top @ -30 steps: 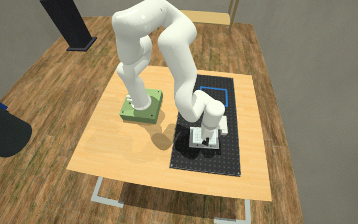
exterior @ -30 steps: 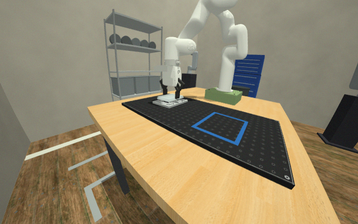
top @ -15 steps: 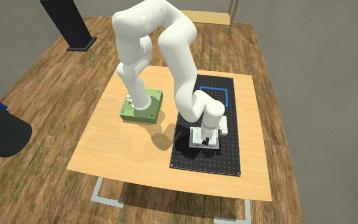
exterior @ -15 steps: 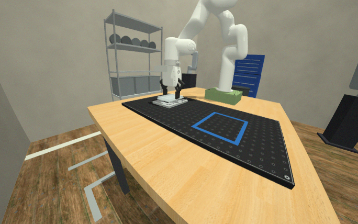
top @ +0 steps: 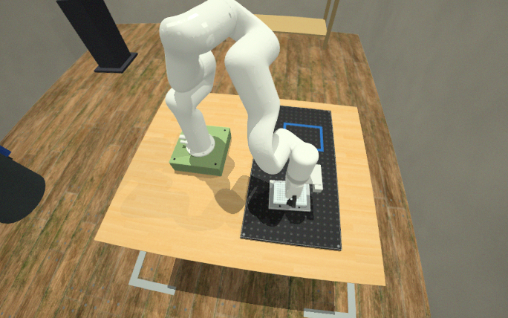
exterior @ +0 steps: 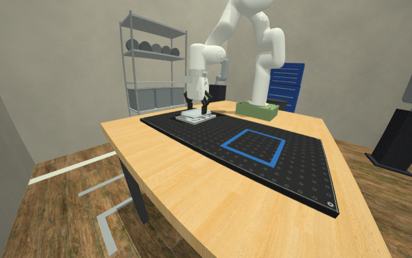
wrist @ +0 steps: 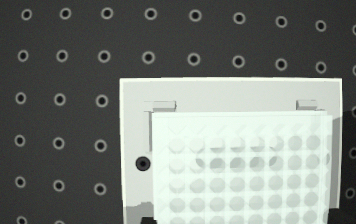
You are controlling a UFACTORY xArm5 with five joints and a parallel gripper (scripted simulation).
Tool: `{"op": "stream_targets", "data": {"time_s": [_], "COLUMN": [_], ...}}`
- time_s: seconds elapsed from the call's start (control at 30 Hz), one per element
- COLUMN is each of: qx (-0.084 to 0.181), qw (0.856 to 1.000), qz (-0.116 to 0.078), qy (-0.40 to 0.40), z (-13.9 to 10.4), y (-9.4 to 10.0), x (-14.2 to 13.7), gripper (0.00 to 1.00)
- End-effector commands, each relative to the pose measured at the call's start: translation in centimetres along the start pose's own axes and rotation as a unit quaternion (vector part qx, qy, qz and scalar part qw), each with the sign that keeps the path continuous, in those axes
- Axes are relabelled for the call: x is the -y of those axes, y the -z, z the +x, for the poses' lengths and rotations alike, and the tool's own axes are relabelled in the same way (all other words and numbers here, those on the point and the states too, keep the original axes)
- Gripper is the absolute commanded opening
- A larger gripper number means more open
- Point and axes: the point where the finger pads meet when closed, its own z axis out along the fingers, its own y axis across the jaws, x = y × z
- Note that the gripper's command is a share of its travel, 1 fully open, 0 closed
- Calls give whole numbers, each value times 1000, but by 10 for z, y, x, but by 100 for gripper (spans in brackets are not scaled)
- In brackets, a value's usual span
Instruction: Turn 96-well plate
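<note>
Straddling plate (top: 278,192) (exterior: 191,113) (wrist: 240,172): tool (top: 291,194) (exterior: 197,111) (wrist: 241,220), grip unclear.
</note>
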Motion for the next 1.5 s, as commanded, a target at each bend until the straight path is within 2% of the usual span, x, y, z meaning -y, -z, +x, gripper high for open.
{"op": "stream_targets", "data": {"time_s": [0.0, 1.47], "qx": [-2, -2], "qw": [1000, 1000], "qz": [0, 0], "qy": [0, 0], "z": [1, 1], "y": [0, -6], "x": [-1, -1], "gripper": [0, 0]}}
